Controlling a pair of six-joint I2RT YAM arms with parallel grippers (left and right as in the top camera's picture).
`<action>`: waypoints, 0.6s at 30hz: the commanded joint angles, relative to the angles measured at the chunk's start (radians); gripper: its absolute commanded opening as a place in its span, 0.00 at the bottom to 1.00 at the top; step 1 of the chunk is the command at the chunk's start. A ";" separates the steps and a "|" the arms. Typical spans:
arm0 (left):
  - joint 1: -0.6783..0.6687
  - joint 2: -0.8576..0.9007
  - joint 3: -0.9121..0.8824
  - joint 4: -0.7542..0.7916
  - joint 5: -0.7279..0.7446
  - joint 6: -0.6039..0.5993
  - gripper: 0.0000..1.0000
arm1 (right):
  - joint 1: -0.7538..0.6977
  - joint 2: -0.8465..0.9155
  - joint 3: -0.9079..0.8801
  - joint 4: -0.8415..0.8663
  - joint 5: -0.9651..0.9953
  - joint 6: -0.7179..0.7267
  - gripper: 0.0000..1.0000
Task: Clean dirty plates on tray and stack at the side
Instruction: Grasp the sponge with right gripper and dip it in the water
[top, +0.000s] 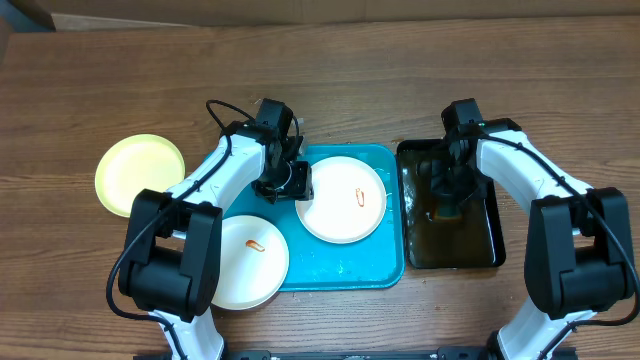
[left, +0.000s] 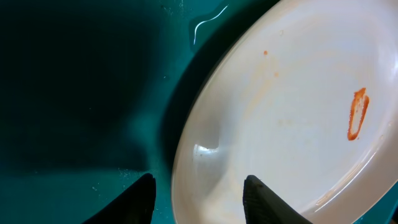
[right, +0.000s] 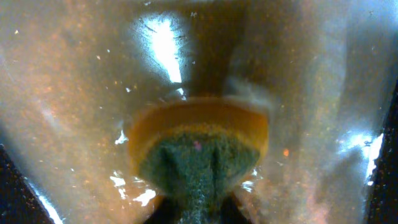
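Overhead, closest to the robot's base, one white plate (top: 250, 260) with an orange-red smear sits half over the near-left corner of the turquoise tray (top: 345, 265), its near part out over the table.

Further in, a second white plate (top: 342, 198) lies inside the tray, marked with a small red loop right of its centre. The left gripper (top: 285, 183) is down at this plate's left edge. From the left wrist camera its fingers (left: 258, 199) are apart and straddle the rim, one over the plate's (left: 280, 112) inside and one over the tray floor (left: 74, 81). They have not closed on it yet.

To the right, the right gripper (top: 447, 195) reaches into the narrow black tray (top: 455, 245) of brownish water. Its wrist camera shows it pinching a green-and-yellow sponge (right: 199, 155) pressed against the bottom.

Farthest left, a pale yellow-green plate (top: 140, 175) rests alone on the table, looking clean.

The job at hand looks like securing the tray plate for scrubbing. I'd get the outer finger well under the lip before closing, since that thin rim could slip. Let the sponge drain a moment, then wipe firmly across the smear, pushing toward the held edge so the plate doesn't skate.
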 joint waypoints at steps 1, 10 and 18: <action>-0.008 0.005 0.006 0.008 -0.014 -0.007 0.45 | -0.001 -0.022 0.024 -0.015 0.006 -0.002 0.04; -0.008 0.005 0.006 0.051 -0.106 -0.008 0.33 | -0.001 -0.023 0.324 -0.323 0.055 -0.011 0.04; -0.008 0.005 0.006 0.109 -0.111 -0.014 0.39 | -0.001 -0.023 0.280 -0.335 0.054 -0.010 0.04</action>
